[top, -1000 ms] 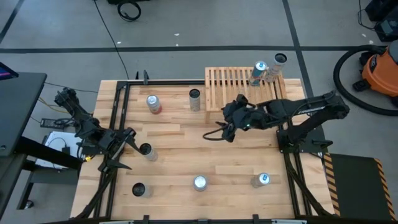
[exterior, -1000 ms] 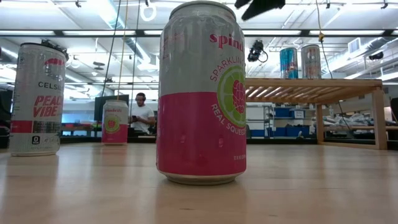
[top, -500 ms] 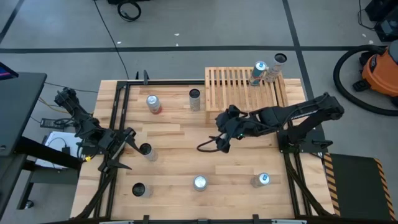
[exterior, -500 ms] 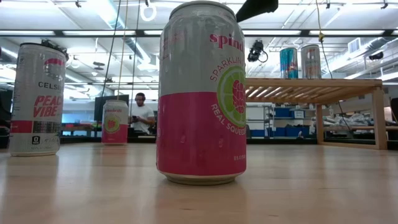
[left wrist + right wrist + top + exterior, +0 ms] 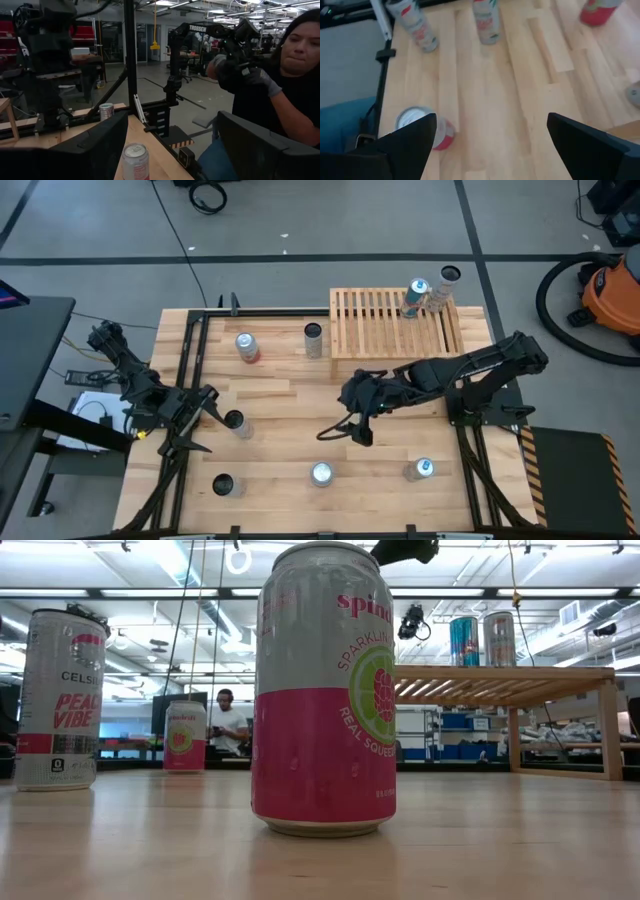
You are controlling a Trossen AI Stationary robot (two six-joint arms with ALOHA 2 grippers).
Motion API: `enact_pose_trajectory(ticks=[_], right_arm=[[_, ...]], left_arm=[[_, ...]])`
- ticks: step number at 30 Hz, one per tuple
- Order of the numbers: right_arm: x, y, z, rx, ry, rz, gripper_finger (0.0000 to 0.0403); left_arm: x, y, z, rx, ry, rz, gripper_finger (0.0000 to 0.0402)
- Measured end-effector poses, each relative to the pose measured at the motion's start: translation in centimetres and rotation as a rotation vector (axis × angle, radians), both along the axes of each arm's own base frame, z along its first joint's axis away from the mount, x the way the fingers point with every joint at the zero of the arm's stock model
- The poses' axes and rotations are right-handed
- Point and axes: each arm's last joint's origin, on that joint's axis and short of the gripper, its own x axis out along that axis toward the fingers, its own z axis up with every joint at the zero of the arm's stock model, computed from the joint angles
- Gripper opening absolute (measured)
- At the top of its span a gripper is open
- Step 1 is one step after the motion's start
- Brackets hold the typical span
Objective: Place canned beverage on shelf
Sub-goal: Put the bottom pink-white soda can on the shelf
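The light wooden counter (image 5: 300, 410) carries the low light-wood slatted shelf (image 5: 385, 320) at its far right part, with two cans (image 5: 416, 298) standing on it. The right pincer (image 5: 345, 432) hangs over the counter's middle, spread wide and empty, near the pink and silver can (image 5: 321, 474). The left pincer (image 5: 190, 420) waits at the left edge, partly spread, holding nothing

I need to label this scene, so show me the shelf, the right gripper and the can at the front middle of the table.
shelf (image 5: 385, 315): high view, bare slats.
right gripper (image 5: 345, 435): high view, between its open fingertips.
front middle can (image 5: 321, 473): high view, its lid.
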Motion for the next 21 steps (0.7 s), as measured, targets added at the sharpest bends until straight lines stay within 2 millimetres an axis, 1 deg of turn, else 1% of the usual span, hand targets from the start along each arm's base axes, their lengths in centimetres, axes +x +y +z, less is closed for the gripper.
enact_pose_trajectory(ticks=[3,5,8,10,13,21], right_arm=[[0.2,0.2,0.2,0.02,-0.025,0.025,0.0389],[0.2,0.4,0.3,0.063,-0.028,0.071,0.0389],[0.2,1.3,0.5,0.113,-0.045,0.158,0.0389],[0.0,1.9,0.5,0.093,-0.046,0.197,0.0389],[-0.2,2.4,0.5,0.082,-0.049,0.207,0.0389],[-0.3,3.2,0.7,0.065,-0.085,0.238,0.0389]], left_arm=[[0.0,0.0,0.0,0.0,0.0,0.0,0.0316],[0.0,0.0,0.0,0.0,0.0,0.0,0.0316],[0.0,0.0,0.0,-0.001,-0.001,0.0,0.0316],[0.0,0.0,0.0,-0.001,-0.001,0.0,0.0316],[0.0,0.0,0.0,-0.001,-0.001,0.0,0.0316],[0.0,0.0,0.0,-0.001,-0.001,0.0,0.0316]])
